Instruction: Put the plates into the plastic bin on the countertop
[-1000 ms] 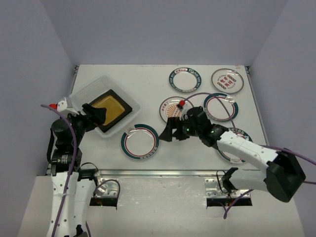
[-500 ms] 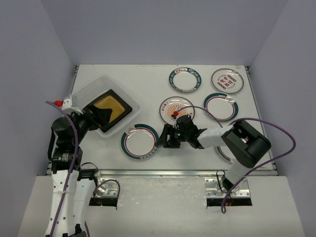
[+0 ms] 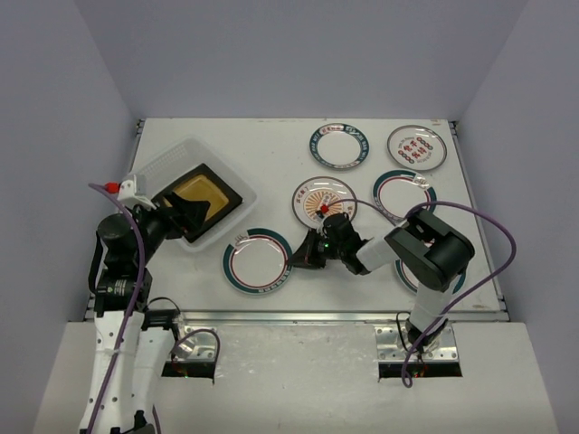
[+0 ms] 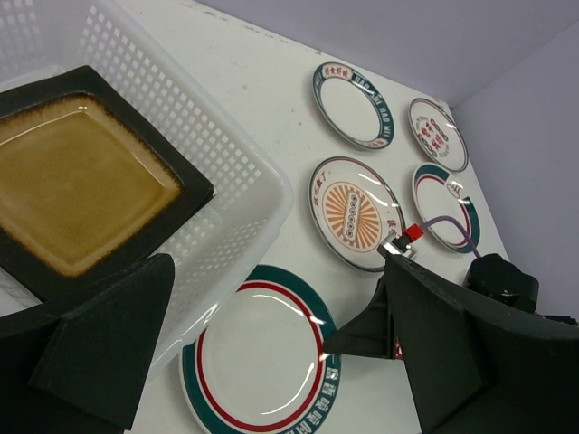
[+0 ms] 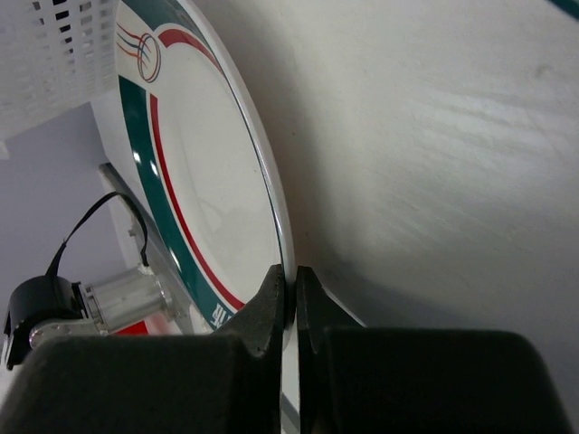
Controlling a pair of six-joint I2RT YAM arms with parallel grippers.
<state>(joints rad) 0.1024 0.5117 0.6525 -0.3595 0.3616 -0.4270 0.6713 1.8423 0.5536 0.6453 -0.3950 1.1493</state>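
One amber plate (image 3: 201, 201) in the bin (image 3: 161, 165); right hand (image 5: 289, 295) clamps green-rimmed plate (image 3: 257, 260); left hand (image 3: 185, 210) apart.

Right gripper (image 5: 289, 295) closed, left gripper (image 4: 246, 336) spread

The left arm (image 3: 116, 271) and right arm (image 3: 432, 258) are black and white, with fat round joints. A thin purple cable (image 4: 445, 221) loops along each one. The left gripper (image 3: 184, 210) and right gripper (image 5: 291, 298) have thick black fingers. There is a little red cap (image 3: 110, 187) and a tiny green light (image 3: 323, 244).
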